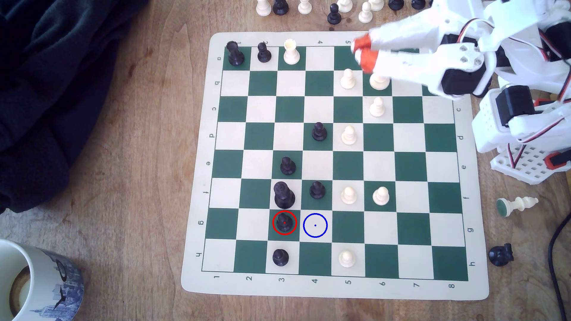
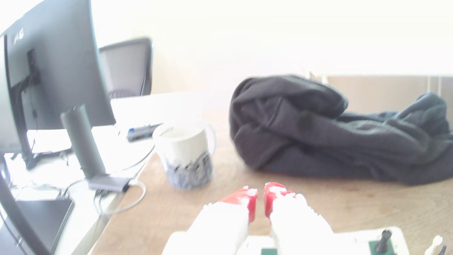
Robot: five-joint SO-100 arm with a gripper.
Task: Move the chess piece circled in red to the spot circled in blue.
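Note:
The chess piece circled in red [image 1: 284, 223] is a small black pawn standing on a green square in row g, column 3 of the green-and-cream board [image 1: 333, 290]. Beside it, toward the exterior view's right, the spot circled in blue [image 1: 315, 225] is a bare cream square. My gripper [image 1: 360, 52], white with orange-red tips, hovers over the board's far edge near column 5, far from the pawn. In the wrist view the gripper [image 2: 260, 196] has its red pads nearly together with nothing between them.
A taller black piece [image 1: 283, 195] stands just behind the circled pawn, another black pawn [image 1: 280, 257] in front of it. A mug [image 1: 34, 284] and a dark cloth [image 1: 55, 92] lie at the exterior view's left. Captured pieces [image 1: 333, 12] line the far edge.

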